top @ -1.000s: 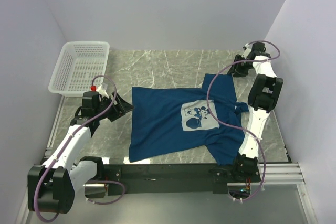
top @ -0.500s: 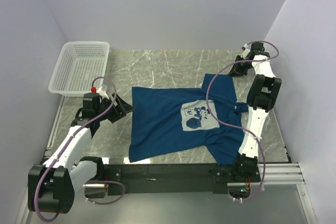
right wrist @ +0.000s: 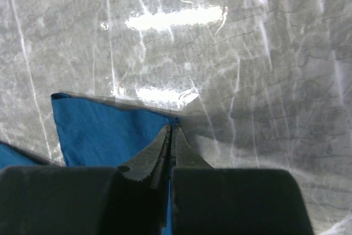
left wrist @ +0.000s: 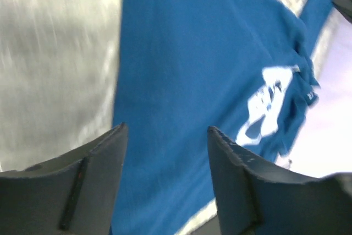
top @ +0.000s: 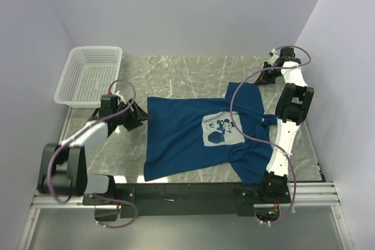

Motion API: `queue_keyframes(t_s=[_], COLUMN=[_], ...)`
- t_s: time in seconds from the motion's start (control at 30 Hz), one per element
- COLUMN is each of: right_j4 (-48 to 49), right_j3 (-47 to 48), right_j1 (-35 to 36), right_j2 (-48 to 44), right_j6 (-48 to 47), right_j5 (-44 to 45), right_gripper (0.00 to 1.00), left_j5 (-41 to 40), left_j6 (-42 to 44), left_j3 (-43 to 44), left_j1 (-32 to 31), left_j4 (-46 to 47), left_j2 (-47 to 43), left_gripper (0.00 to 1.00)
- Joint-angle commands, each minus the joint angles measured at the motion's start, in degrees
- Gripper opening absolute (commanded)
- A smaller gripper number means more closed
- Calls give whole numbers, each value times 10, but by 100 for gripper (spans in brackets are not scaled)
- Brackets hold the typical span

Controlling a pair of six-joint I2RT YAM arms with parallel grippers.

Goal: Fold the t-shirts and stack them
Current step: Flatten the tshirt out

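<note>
A dark blue t-shirt [top: 181,136] with a pale square cartoon print lies spread on the marble table [top: 187,68]. My left gripper [top: 142,117] hovers at the shirt's left edge. In the left wrist view its gripper [left wrist: 166,128] is open, with the blue t-shirt [left wrist: 181,53] below the gap and nothing between the fingers. My right gripper [top: 263,79] is at the far right, by the shirt's upper sleeve. In the right wrist view its gripper [right wrist: 172,129] is shut on the corner of the blue t-shirt [right wrist: 104,130].
A white plastic mesh basket [top: 65,94] stands at the far left corner of the table, behind my left arm. Pale walls close in on both sides. A black rail [top: 193,191] runs along the near edge below the shirt's hem.
My right gripper has closed on the sleeve corner. The left arm has swung, bringing its gripper slightly right, toward the shirt's edge, with the jaws a little narrower.
</note>
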Motion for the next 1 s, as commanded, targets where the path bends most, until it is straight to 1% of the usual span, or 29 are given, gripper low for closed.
queue_keyframes(t_s=[0.0, 0.03, 0.07, 0.13, 0.17, 0.2, 0.23, 0.27, 0.3, 0.33, 0.4, 0.43, 0.5, 0.53, 0.57, 0.63, 0.83, 0.97], right_j4=[9, 9, 8, 8, 8, 8, 9, 9, 9, 9, 9, 9, 9, 9, 9, 11, 12, 12], right_j3=[10, 10, 11, 11, 10, 10, 10, 10, 10, 11, 11, 11, 11, 10, 9, 6, 7, 7], right_j1=[-5, -6, -6, -6, -6, -6, -8, -6, -8, -8, -8, -7, -8, -8, -8, -9, -9, -9], right_j2=[2, 2, 3, 3, 3, 3, 3, 3, 3, 3, 4, 4, 5, 3, 4, 2, 3, 2], right_j6=[1, 1, 1, 0, 0, 0, 1, 1, 1, 1, 1, 1, 1, 1, 1, 1, 3, 2], right_j5=[-22, -25, -26, -27, -29, -30, -31, -32, -33, -33, -34, -34, -34, -34, -34, -35, -36, -36], right_gripper=[0, 0, 0, 0, 0, 0, 0, 0, 0, 0, 0, 0, 0, 0, 0, 0, 0, 0], left_j5=[-33, -46, -51, -72, -83, -92, -109, -115, -120, -126, -137, -138, -150, -149, -149, -155, -169, -174], left_j6=[31, 38, 50, 60, 73, 79, 90, 96, 100, 106, 122, 127, 143, 148, 154, 161, 180, 184], left_j3=[77, 111, 128, 179, 196, 213, 248, 265, 281, 314, 348, 383, 423, 458, 473, 498, 501, 496], left_j1=[2, 2, 1, 0, -2, -3, -4, -5, -7, -10, -19, -23, -33, -35, -37, -39, -40, -41], left_j4=[41, 40, 35, 25, 19, 12, -9, -17, -34, -42, -60, -81, -108, -135, -147, -164, -192, -195], left_j2=[86, 110, 156, 195, 230, 247, 279, 279, 309, 323, 362, 376, 421, 435, 460, 476, 495, 491], left_gripper=[62, 59, 56, 54, 54, 53, 53, 53, 53, 53, 53, 53, 52, 48, 45, 43, 39, 38])
